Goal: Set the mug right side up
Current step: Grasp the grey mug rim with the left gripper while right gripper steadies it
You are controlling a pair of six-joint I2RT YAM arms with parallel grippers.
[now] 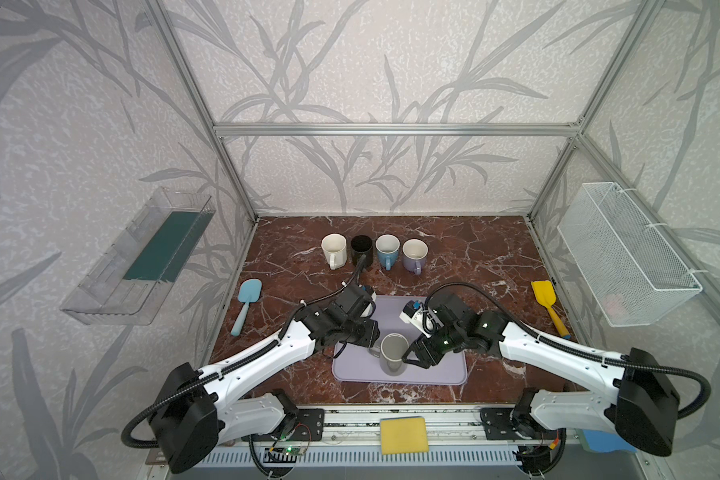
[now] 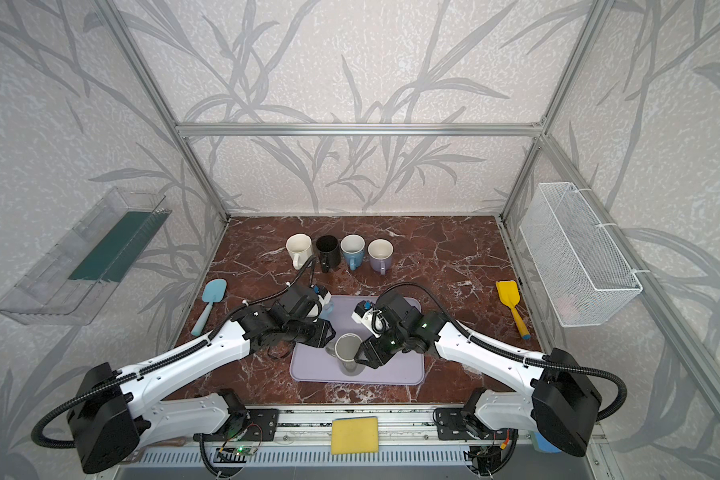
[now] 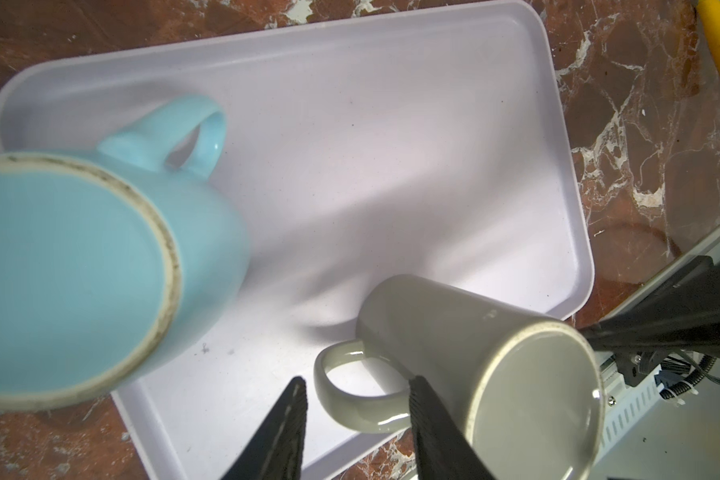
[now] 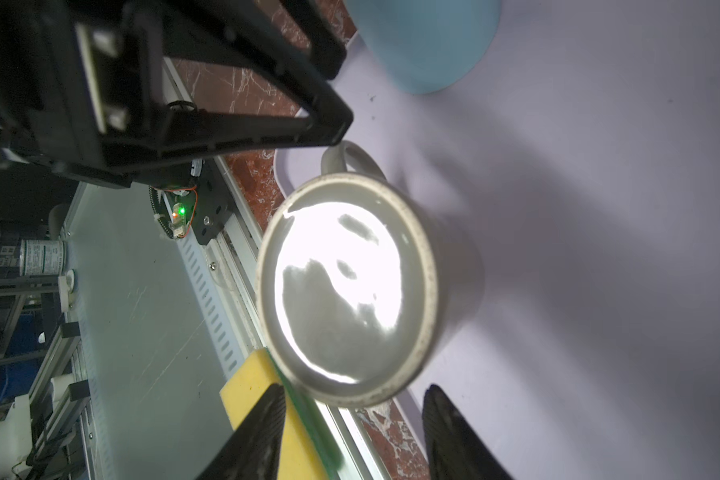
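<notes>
A grey mug point(image 1: 393, 353) point(image 2: 347, 353) stands upside down near the front of a lavender tray point(image 1: 437, 374), its flat base point(image 4: 341, 286) facing up. My left gripper point(image 3: 356, 388) is open at the mug's left side. Its two fingers straddle the end of the handle point(image 3: 350, 405) without pressing on it. My right gripper point(image 4: 356, 399) is open too, its tips just short of the mug's right side point(image 1: 408, 359). A light blue mug point(image 3: 80, 270) also sits upside down on the tray, mostly hidden under my left arm in both top views.
Several upright mugs line the back: cream point(image 1: 334, 249), black point(image 1: 361, 247), blue point(image 1: 387, 249), lavender point(image 1: 415, 253). A blue spatula point(image 1: 248, 303) lies left, a yellow spatula point(image 1: 548, 305) right. A yellow sponge point(image 1: 404, 435) rests on the front rail. A wire basket point(image 1: 628, 253) hangs on the right wall.
</notes>
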